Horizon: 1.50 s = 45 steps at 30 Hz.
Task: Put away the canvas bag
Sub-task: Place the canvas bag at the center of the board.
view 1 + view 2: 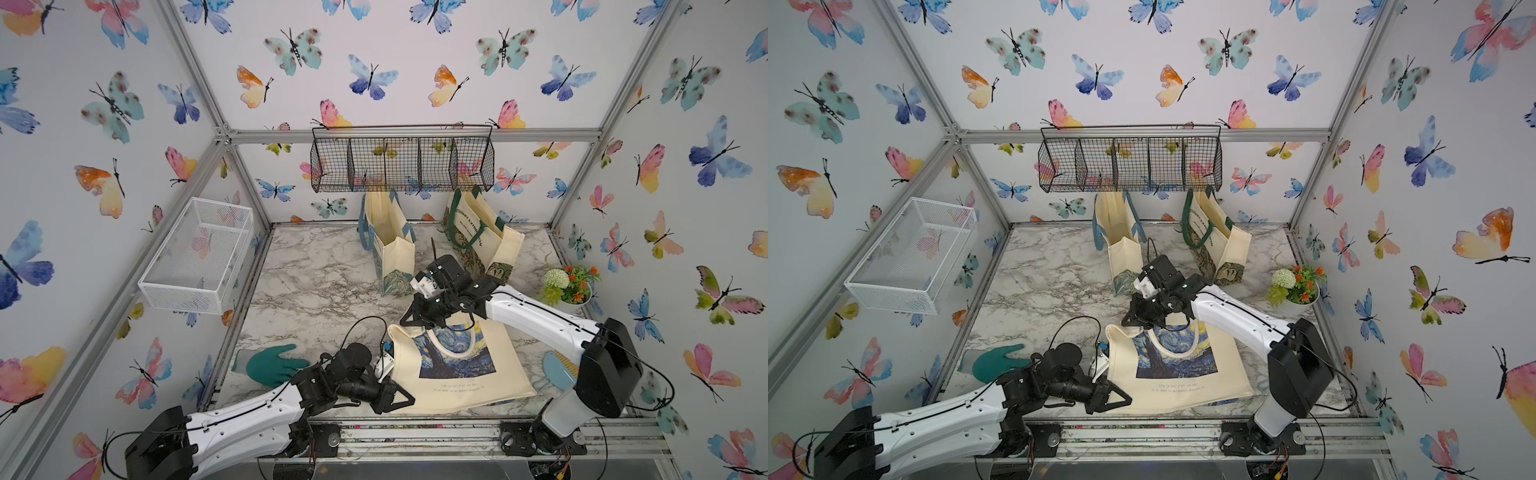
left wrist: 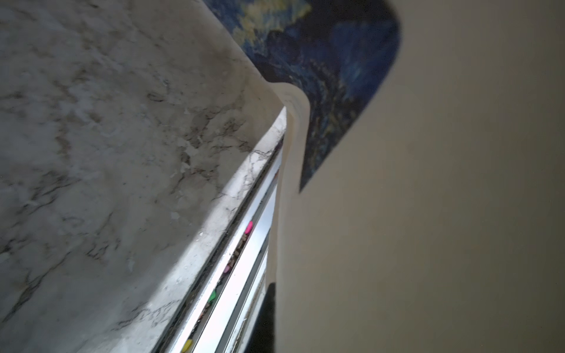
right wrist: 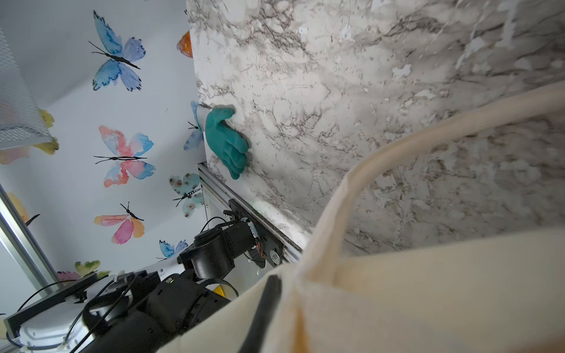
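Note:
The canvas bag (image 1: 461,374) (image 1: 1183,374) is cream with a blue starry-night print and lies tilted at the front of the marble table, its looped handle resting on the print. My left gripper (image 1: 399,401) (image 1: 1119,401) is shut on the bag's front left edge. My right gripper (image 1: 409,322) (image 1: 1129,322) is shut on its far left corner by the handle. In the left wrist view the bag (image 2: 428,214) fills the right half, with one dark fingertip (image 2: 267,305) against the cloth. In the right wrist view a dark finger (image 3: 264,305) presses into the bag (image 3: 428,290), below its handle (image 3: 367,171).
Two other tote bags (image 1: 390,245) (image 1: 482,237) stand at the back under a black wire basket (image 1: 403,162) on the back wall. A white wire basket (image 1: 199,257) hangs on the left wall. A green glove (image 1: 270,365), a flower pot (image 1: 569,286) and a blue brush (image 1: 559,370) lie around.

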Motion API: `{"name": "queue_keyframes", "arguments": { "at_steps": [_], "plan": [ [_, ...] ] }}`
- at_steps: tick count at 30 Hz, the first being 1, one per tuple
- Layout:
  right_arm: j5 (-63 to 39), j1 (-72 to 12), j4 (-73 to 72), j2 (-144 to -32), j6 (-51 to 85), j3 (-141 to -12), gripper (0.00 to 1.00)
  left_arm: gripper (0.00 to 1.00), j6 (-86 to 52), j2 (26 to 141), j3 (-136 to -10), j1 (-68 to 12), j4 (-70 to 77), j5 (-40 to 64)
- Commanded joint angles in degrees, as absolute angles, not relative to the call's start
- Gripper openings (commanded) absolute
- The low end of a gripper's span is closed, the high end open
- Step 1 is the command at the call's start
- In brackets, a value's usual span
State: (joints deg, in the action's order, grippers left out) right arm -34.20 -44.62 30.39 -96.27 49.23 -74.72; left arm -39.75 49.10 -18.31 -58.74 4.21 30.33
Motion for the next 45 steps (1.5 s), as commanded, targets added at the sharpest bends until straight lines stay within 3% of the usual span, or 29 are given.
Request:
{"name": "queue_keyframes", "arguments": {
  "at_steps": [1, 4, 9, 17, 22, 30, 38, 41, 45],
  "plan": [
    [-33.3, -40.8, 35.7, -105.2, 44.9, -77.0, 0.01, 0.0, -41.7, 46.3, -27.9, -58.6, 10.8, 10.7],
    [-39.9, -40.0, 35.5, -110.2, 43.6, -79.6, 0.01, 0.0, -42.2, 49.4, -35.0, -58.4, 7.1, 9.9],
    [-39.7, -39.7, 35.8, -110.9, 43.4, -81.7, 0.01, 0.0, -41.8, 53.2, -44.6, -58.2, 4.0, 9.0],
    [-38.5, -38.5, 38.4, -107.6, 43.1, -84.0, 0.01, 0.0, -44.7, 54.3, -46.5, -54.8, 5.6, 10.1],
    [-37.9, -38.1, 38.6, -106.3, 42.9, -83.5, 0.01, 0.0, -43.9, 52.2, -41.8, -53.3, 5.0, 9.5],
    [-37.2, -38.1, 34.8, -102.5, 42.0, -70.3, 0.01, 0.0, -52.7, 42.6, -17.8, -49.3, 10.8, 9.6],
    [-36.5, -38.1, 33.3, -100.4, 41.4, -64.0, 0.01, 0.0, -58.3, 34.4, -13.4, -49.0, 3.1, 6.9],
    [-37.1, -38.2, 32.4, -102.5, 41.0, -64.4, 0.01, 0.12, -59.8, 34.2, -12.7, -49.0, 0.6, 5.6],
    [-35.9, -38.1, 33.2, -106.9, 39.7, -68.8, 0.01, 0.5, -60.8, 34.7, -12.2, -49.0, 0.3, 5.7]
  ]
}}
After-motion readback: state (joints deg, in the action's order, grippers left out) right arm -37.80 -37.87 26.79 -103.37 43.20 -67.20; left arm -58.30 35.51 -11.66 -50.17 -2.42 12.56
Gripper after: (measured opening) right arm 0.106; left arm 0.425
